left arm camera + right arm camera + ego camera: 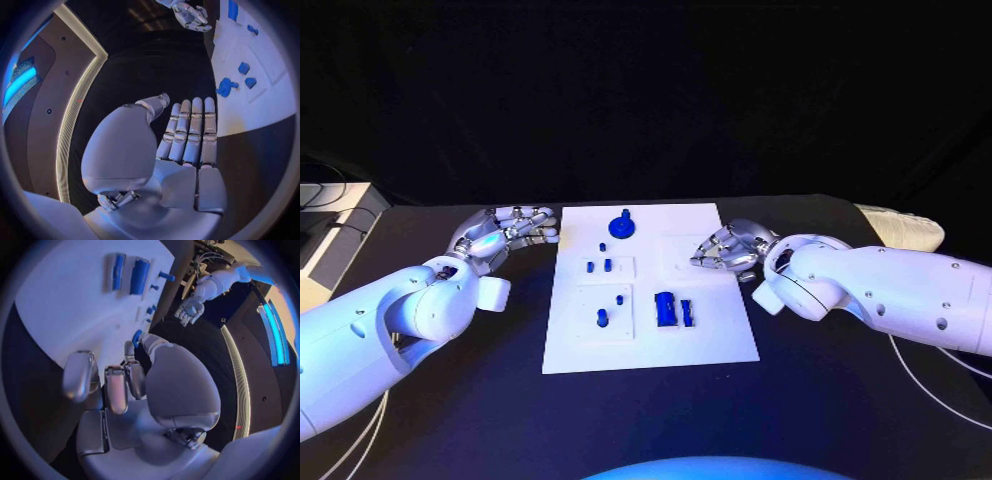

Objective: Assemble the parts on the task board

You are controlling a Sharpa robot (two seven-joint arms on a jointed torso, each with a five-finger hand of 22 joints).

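Centrally, the black table (473, 420) carries the white task board (718, 330), which lies flat with its long sides running away from the robot.

Both white arms reach the board from opposite sides. The left arm (372, 330) ends in the left hand (502, 235), positioned just beside the board's left edge near its far corner. In the left wrist view this hand (187, 135) has its fingers straight and side by side, with nothing in them. The right arm (891, 290) ends in the right hand (730, 247), positioned over the board's right edge. In the right wrist view its fingers (115, 387) are curled inward; no part is visible in them.

Blue parts are distributed on the board as follows:
- A round part with a stem (623, 224) sits at the far end.
- A tall block (666, 308) and a narrow bar (688, 313) stand side by side in the near right area.
- Two short pegs (599, 266) stand in a raised square at mid-left.
- Two pegs stand in the near left square.
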